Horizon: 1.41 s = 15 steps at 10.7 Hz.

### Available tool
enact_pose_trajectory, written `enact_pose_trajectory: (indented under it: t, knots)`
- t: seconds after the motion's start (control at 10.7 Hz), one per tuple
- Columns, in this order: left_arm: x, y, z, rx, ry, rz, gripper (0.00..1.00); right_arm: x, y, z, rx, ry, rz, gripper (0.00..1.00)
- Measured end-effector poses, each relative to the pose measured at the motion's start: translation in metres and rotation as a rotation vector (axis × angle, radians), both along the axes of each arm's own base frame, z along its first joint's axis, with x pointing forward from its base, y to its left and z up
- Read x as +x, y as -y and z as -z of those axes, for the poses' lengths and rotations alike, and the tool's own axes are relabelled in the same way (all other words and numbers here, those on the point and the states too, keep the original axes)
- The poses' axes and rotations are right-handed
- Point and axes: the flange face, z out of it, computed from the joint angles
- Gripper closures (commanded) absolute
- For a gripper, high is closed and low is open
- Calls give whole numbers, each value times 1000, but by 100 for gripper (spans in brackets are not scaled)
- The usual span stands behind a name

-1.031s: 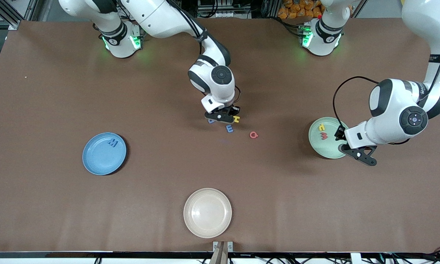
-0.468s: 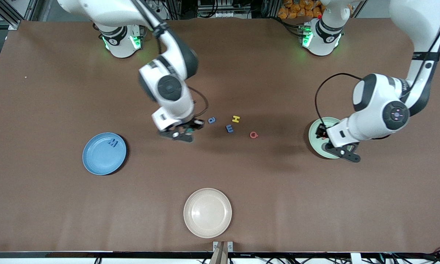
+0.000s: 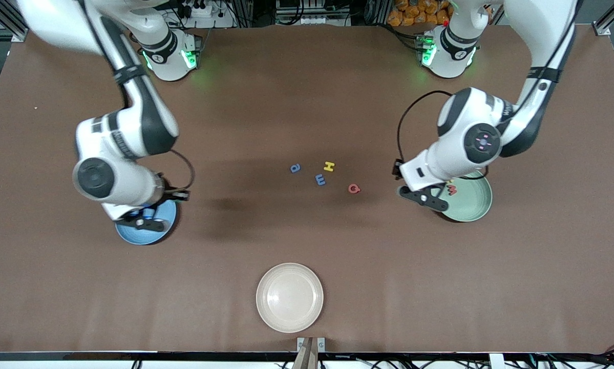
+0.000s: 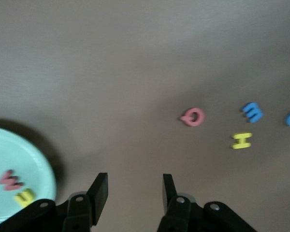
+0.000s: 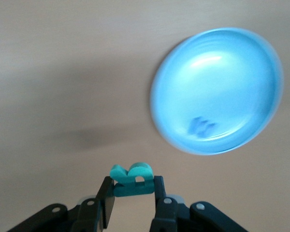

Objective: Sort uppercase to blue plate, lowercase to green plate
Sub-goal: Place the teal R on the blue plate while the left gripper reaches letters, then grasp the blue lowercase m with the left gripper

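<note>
Over the round medium-blue plate (image 3: 132, 237) w/ a blue foam M (image 5: 201, 126) in it, the right gripper (image 3: 144, 221) is hung, fingers clamped on the teal-green foam R (image 5: 131, 174). Mid-table are seen a blue a (image 3: 295, 168), blue m (image 3: 320, 179), yellow H (image 3: 329, 166), red Q (image 3: 354, 188). By the pale mint-green plate (image 3: 473, 207), holding a red m (image 3: 451, 190) & yellow h-like letter (image 4: 23, 196), the left gripper (image 3: 423, 199) is held w/ fingers apart, empty.

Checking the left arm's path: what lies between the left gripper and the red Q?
Nothing: only bare brown table separates the left gripper from the red Q, as the left wrist view shows.
</note>
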Motion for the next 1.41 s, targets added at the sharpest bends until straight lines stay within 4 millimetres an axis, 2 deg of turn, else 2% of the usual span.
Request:
enact_pose_trajectory:
  t: [0.09, 0.19, 0.37, 0.56, 0.75, 0.84, 0.94, 1.12, 1.22, 1.41]
  knots:
    - [-7, 16, 0, -8, -9, -61, 48, 3, 35, 9, -2, -4, 10, 100]
    - [-12, 29, 1, -5, -19, -141, 47, 5, 60, 17, 1, 1, 22, 100]
    - [-29, 61, 12, 28, -31, -294, 47, 11, 88, 41, 2, 19, 45, 99]
    - [-51, 101, 27, 44, -23, -387, 47, 12, 96, 63, -1, 44, 56, 56]
    - [-71, 136, 53, 55, -2, -444, 47, 13, 101, 68, -3, 54, 65, 32]
    - [-78, 148, 68, 65, 14, -463, 47, 13, 104, 67, -3, 59, 68, 13]
    - [-80, 155, 80, 75, 27, -479, 47, 14, 104, 65, -3, 66, 69, 8]
    - [-69, 160, 84, 76, 55, -510, 47, 17, 104, 47, -1, 95, 62, 7]
    - [-59, 163, 79, 69, 76, -525, 47, 18, 103, 28, 3, 117, 48, 7]
    - [-43, 170, 71, 59, 118, -543, 47, 12, 102, -26, 16, 143, -8, 6]
